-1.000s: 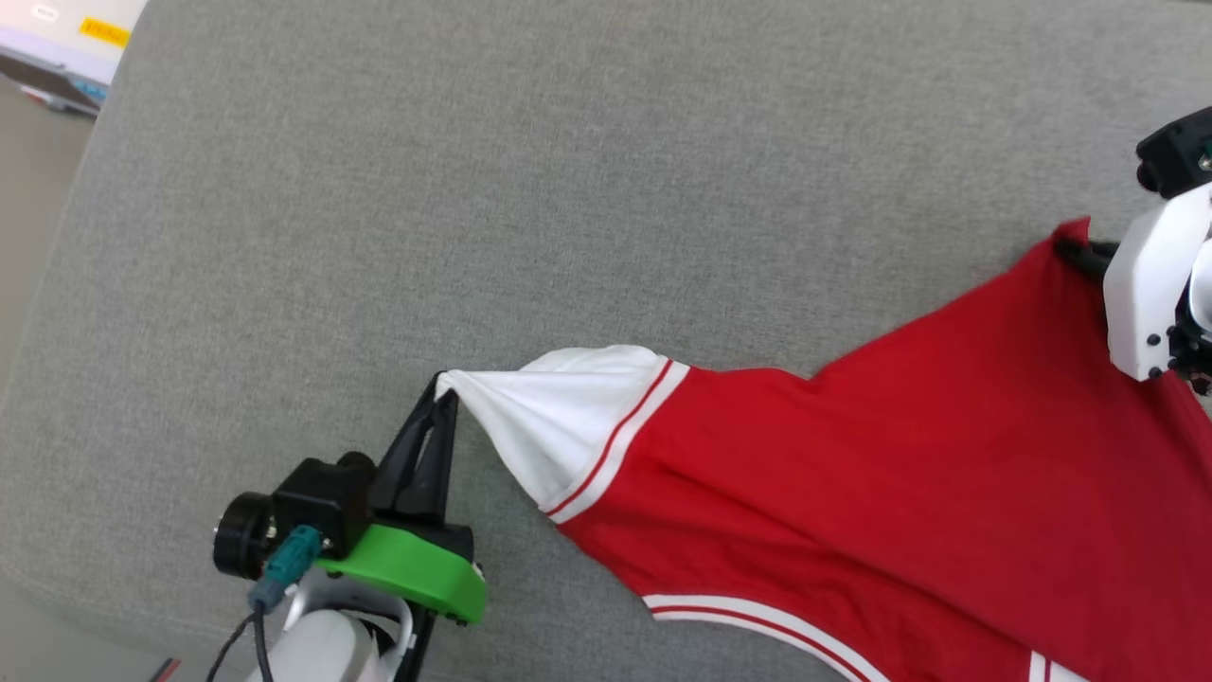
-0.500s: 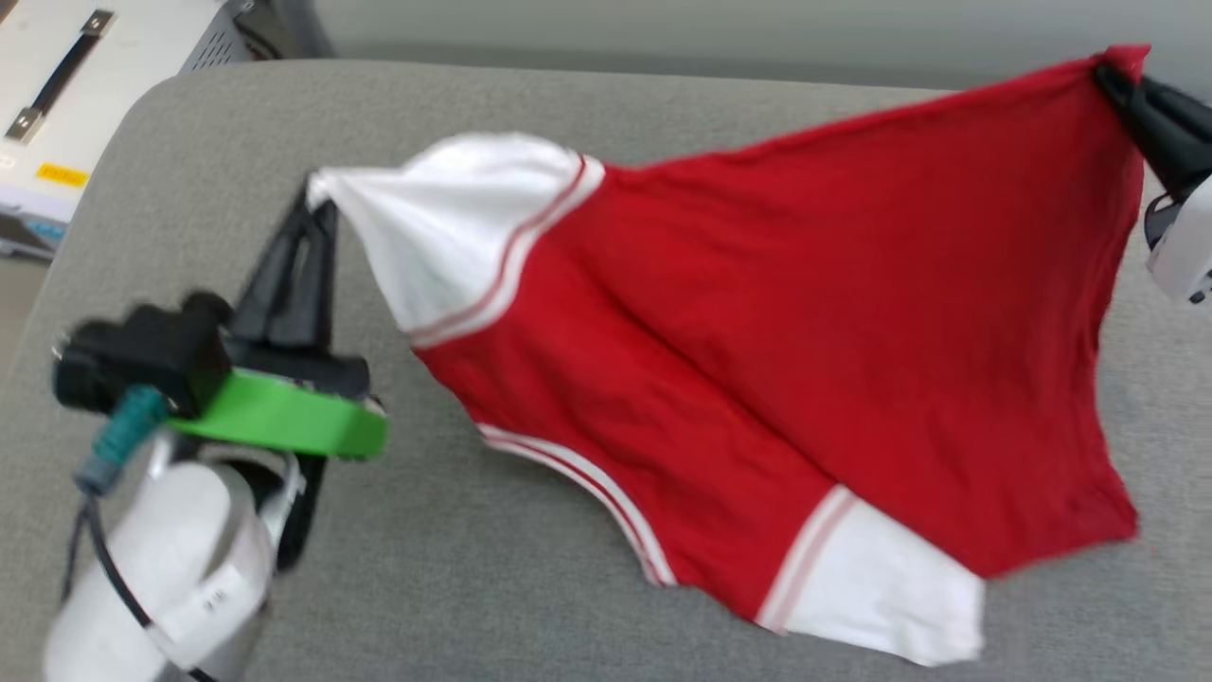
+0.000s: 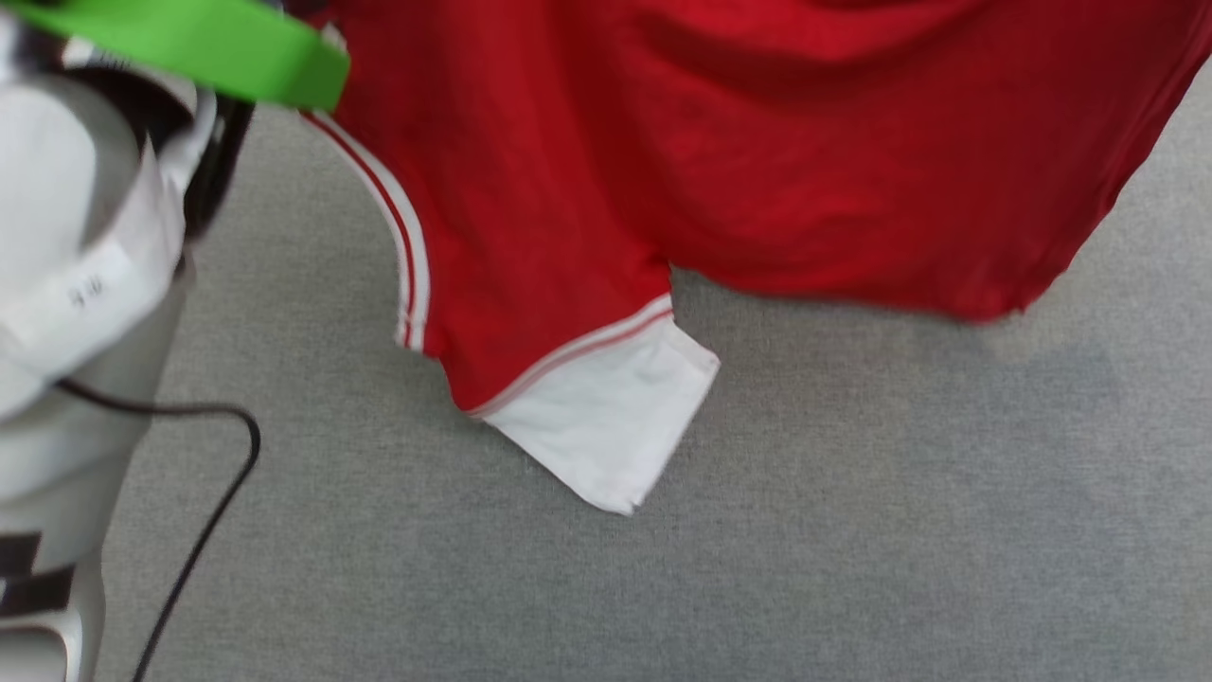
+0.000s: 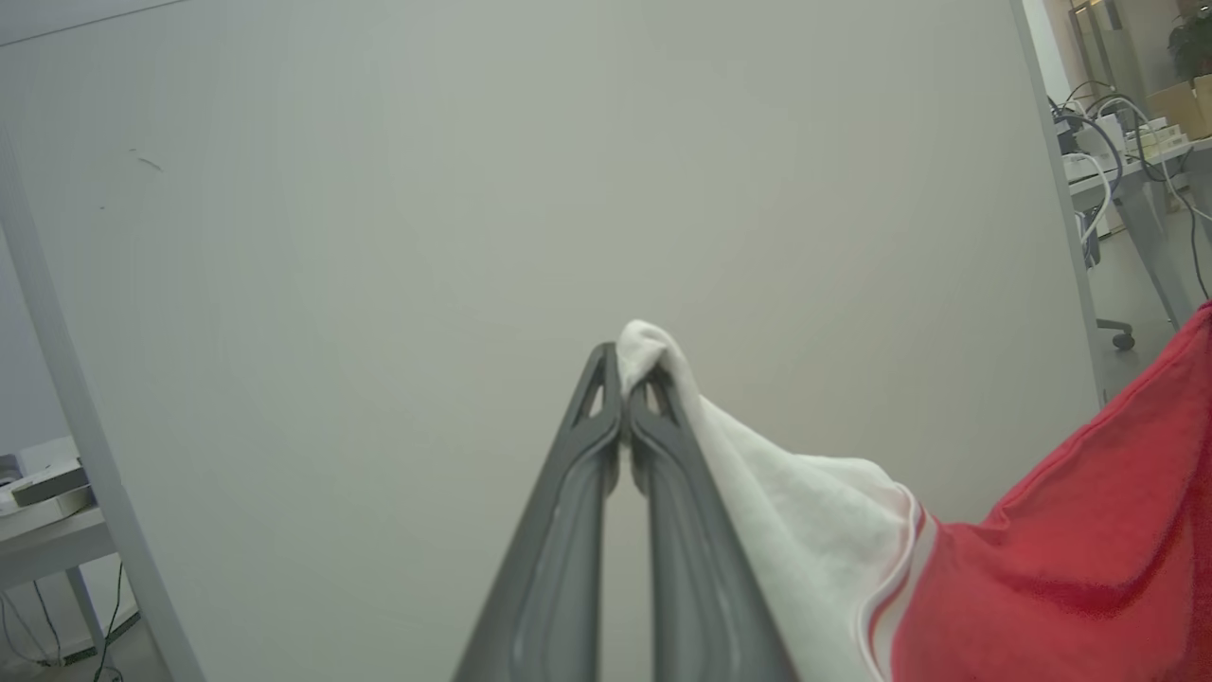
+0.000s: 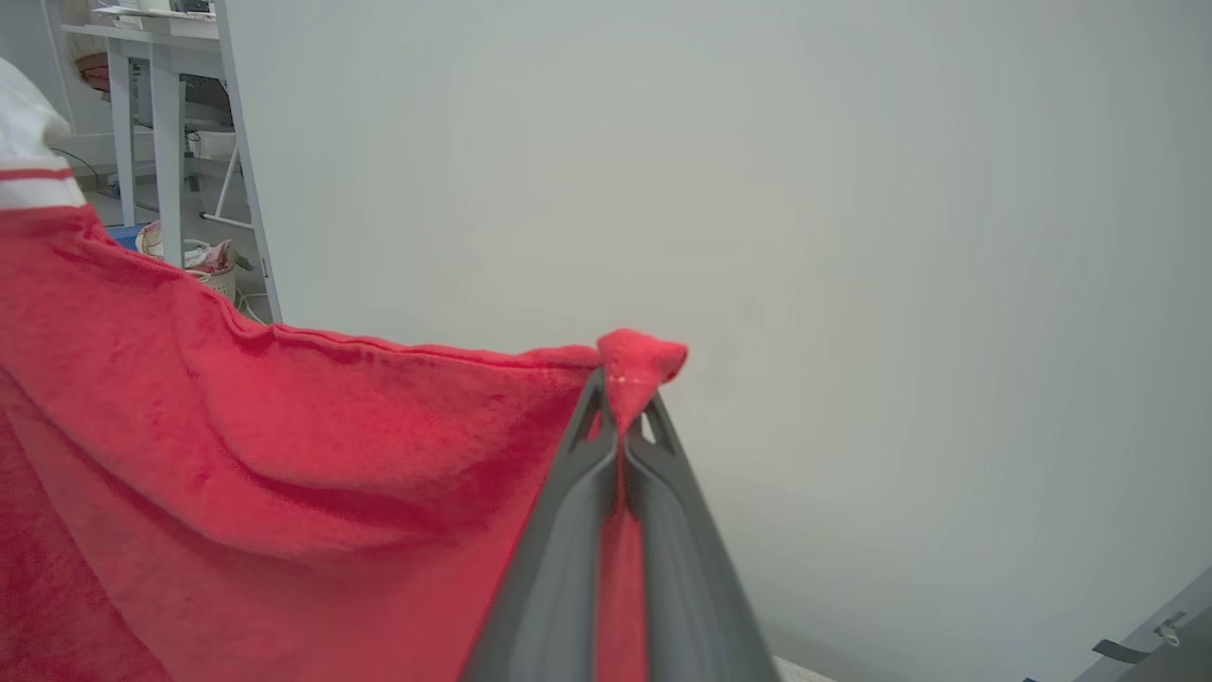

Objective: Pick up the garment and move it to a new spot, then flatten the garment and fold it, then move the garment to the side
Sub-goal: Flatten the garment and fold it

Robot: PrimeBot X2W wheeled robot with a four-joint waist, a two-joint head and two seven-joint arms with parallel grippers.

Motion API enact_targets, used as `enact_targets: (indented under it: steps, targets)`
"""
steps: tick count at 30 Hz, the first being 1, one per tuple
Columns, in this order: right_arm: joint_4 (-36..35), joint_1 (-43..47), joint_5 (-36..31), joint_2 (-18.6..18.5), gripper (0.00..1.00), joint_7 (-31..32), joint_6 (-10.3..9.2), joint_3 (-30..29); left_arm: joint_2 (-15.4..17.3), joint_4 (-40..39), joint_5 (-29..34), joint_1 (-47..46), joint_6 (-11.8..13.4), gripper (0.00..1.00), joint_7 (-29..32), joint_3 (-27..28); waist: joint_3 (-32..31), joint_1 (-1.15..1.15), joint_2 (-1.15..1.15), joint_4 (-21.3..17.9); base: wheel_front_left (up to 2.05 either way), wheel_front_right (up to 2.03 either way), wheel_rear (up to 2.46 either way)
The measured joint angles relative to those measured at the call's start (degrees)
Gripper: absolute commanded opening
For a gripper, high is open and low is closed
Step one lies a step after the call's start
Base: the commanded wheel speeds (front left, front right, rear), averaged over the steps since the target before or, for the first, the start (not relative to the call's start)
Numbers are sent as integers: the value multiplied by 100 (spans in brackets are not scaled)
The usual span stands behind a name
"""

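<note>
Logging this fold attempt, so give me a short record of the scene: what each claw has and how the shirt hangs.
garment: red T-shirt, lifted and spread between both claws
left claw: shut on a white sleeve tip
right claw: shut on a red corner
other sleeve: white, hangs lowest over the grey surface; contact cannot be told
folding: not yet begun

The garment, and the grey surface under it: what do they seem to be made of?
The garment: soft matte knit, probably cotton jersey; it drapes in loose folds and looks slightly fuzzy up close. The grey surface: matte woven cloth, perhaps upholstery, judging by its fine speckled weave.
</note>
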Motion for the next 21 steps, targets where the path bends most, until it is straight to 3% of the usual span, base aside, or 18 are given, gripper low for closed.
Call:
enact_targets:
  steps: [5, 10, 21]
  targets:
    - [242, -914, -236, 135, 0, 135, 0, -133, -171, 675, 22, -1272, -222, 0, 112, -55, 388, 0, 0, -53, 0, 0, 0]
    - [933, -2239, -506, 285, 0, 99, 0, -132, -226, 1541, 116, -2742, -380, 0, 120, -140, 878, 0, 0, -119, 0, 0, 0]
    - [2670, -4860, -1046, 493, 0, -670, 0, 505, -255, 3040, 321, -5216, -504, 0, -221, -423, 1716, 1, 0, -275, 0, 0, 0]
